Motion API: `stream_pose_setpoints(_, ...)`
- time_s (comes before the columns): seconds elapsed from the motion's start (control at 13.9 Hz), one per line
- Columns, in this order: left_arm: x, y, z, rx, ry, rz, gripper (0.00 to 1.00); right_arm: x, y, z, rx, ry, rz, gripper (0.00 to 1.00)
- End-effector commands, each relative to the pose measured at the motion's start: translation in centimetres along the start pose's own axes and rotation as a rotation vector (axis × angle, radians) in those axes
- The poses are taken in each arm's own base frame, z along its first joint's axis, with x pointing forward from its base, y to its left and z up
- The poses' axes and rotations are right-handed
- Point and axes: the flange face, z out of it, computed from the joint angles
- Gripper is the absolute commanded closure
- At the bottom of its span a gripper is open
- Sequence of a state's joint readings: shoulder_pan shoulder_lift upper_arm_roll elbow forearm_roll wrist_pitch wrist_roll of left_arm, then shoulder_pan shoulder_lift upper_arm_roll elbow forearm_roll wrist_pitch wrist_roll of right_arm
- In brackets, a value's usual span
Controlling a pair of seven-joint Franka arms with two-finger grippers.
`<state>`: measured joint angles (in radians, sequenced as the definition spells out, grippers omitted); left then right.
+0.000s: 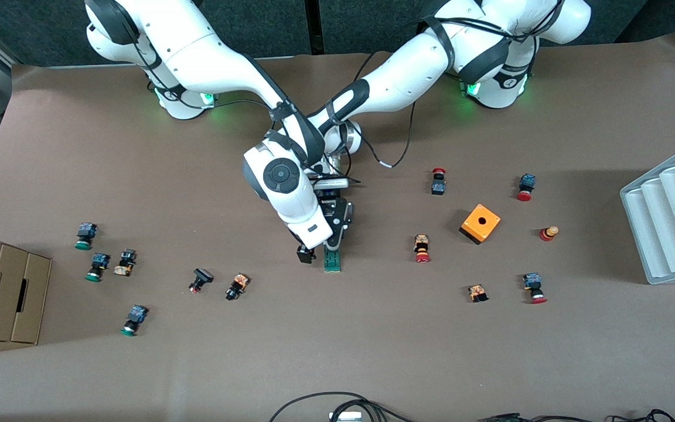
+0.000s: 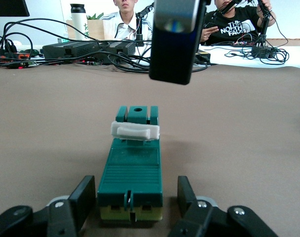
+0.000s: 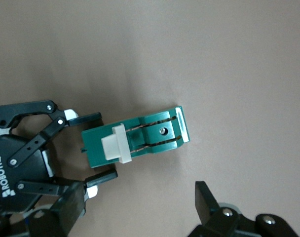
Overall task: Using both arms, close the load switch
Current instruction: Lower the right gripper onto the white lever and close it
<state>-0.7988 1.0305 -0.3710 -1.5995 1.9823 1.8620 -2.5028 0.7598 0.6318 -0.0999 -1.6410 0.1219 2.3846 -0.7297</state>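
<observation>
Two arms of mine meet over the middle of the brown surface (image 1: 372, 351), where the load switch (image 1: 332, 258) lies flat, well apart from the scattered push buttons. My left gripper (image 2: 132, 210) is down at the end of the switch that lies farther from the front camera; its jaws stand open on either side of the green body with a thin gap each side, so I cannot call it a grip. In my right wrist view the same left gripper (image 3: 91, 150) brackets that end, and the white sliding tab (image 3: 113, 146) sits across the body just past its fingertips (image 3: 86, 118). My left wrist view shows the tab (image 2: 135, 130) raised across the top of the switch (image 2: 131, 173). My right gripper (image 1: 307, 253) hangs just beside the switch, toward the right arm's end of the surface; its jaws are open. One orange box (image 1: 480, 223) sits toward the left arm's end, among red-capped buttons.
</observation>
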Motion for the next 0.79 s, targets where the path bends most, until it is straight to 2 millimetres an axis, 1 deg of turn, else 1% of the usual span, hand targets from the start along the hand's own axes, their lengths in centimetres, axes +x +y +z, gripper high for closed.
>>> stream_pose_setpoints(0.0, -1.1, -0.2, 0.3, 0.002, 0.016, -0.007, 0.26, 1.0, 0.7, 0.8, -0.018, 0.013, 0.002, 0.0)
stream_pose_setpoints(0.22, -1.0, -0.2, 0.3, 0.003, 0.017, -0.006, 0.26, 1.5, 0.1, 1.6, -0.025, 0.019, -0.009, 0.0)
stream_pose_setpoints(0.43, -1.0, -0.2, 0.4, 0.003, 0.016, -0.006, 0.26, 1.4, 0.0, 2.5, -0.029, 0.019, 0.002, 0.0)
stream_pose_setpoints(0.72, -1.0, -0.3, 0.5, 0.005, 0.018, -0.006, 0.26, 1.6, -0.3, 3.2, -0.029, 0.017, 0.002, 0.0)
